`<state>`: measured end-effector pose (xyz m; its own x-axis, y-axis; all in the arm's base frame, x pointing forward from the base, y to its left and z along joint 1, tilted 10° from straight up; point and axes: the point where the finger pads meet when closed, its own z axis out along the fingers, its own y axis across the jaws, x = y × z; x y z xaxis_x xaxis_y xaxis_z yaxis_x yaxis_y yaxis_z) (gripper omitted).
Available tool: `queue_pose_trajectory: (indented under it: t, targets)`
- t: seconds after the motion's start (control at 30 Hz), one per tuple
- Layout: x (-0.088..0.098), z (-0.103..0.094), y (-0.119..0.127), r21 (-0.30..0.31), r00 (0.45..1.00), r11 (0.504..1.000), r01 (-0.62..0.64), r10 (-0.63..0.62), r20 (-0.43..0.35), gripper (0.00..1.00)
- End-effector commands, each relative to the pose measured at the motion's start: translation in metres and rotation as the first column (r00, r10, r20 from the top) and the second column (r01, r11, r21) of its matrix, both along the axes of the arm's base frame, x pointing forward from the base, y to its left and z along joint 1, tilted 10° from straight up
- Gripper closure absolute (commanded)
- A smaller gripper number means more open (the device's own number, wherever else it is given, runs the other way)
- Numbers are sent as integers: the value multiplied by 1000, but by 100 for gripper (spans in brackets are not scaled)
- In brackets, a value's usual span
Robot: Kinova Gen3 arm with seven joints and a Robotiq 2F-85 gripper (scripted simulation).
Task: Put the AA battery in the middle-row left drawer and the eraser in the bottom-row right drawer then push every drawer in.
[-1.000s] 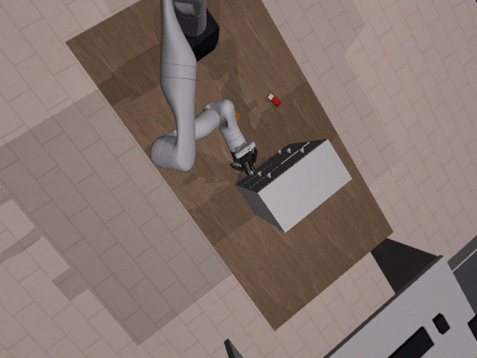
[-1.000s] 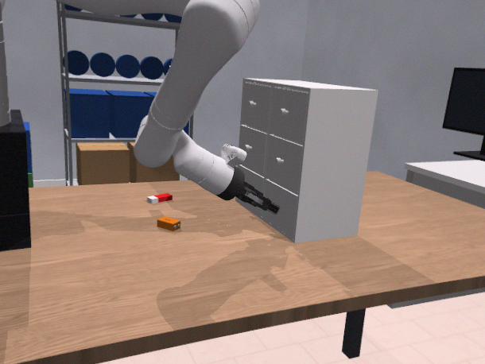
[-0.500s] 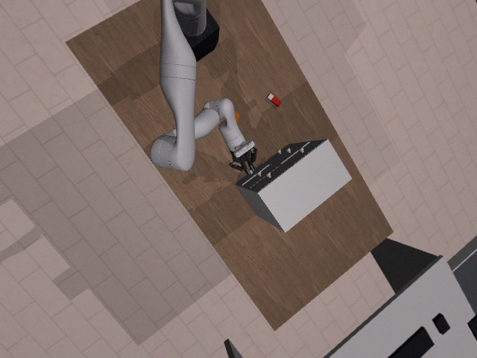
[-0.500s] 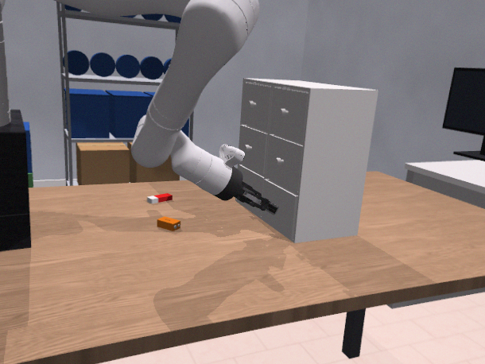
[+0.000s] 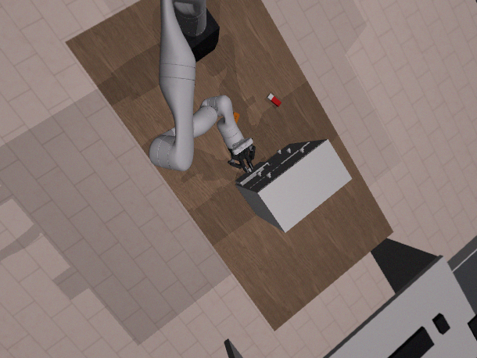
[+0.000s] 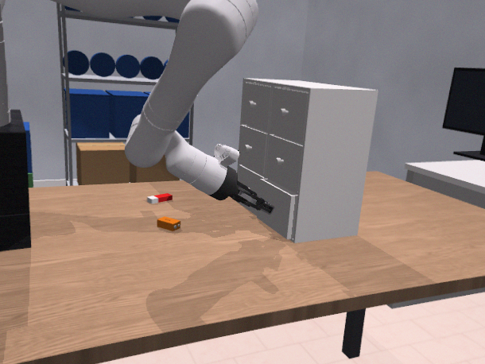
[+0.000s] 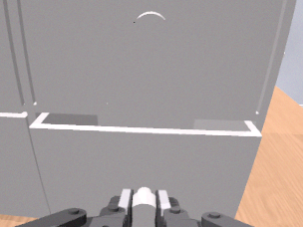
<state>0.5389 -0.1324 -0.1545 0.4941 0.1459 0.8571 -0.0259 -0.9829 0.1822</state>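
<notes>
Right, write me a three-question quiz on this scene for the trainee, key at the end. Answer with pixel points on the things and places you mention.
1. Multiple choice. What is the claw (image 5: 249, 170) (image 6: 270, 207) (image 7: 144, 203) closed on?
A) the orange block
B) the knob (image 7: 144, 193) of the bottom right drawer (image 5: 253, 176) (image 6: 278, 218) (image 7: 150, 161)
C) a top-row knob
2. True or false. The bottom right drawer is flush with the front of the chest (image 5: 305, 185) (image 6: 334, 159).
3. Fill the gap. The eraser (image 5: 274, 100) (image 6: 160, 198) lying on the table (image 5: 274, 273) (image 6: 119, 278) is red and ____.

Key: 1. B. 2. False; it stands a little way out. 3. white.
</notes>
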Motion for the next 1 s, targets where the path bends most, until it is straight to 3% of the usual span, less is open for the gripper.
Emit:
queue_pose_trajectory:
  t: [0.0,0.97]
  targets:
    - [-5,-1,0,2,1000,1000,1,-1,-4,87]
    - [-39,-1,1,2,1000,1000,1,-1,-4,87]
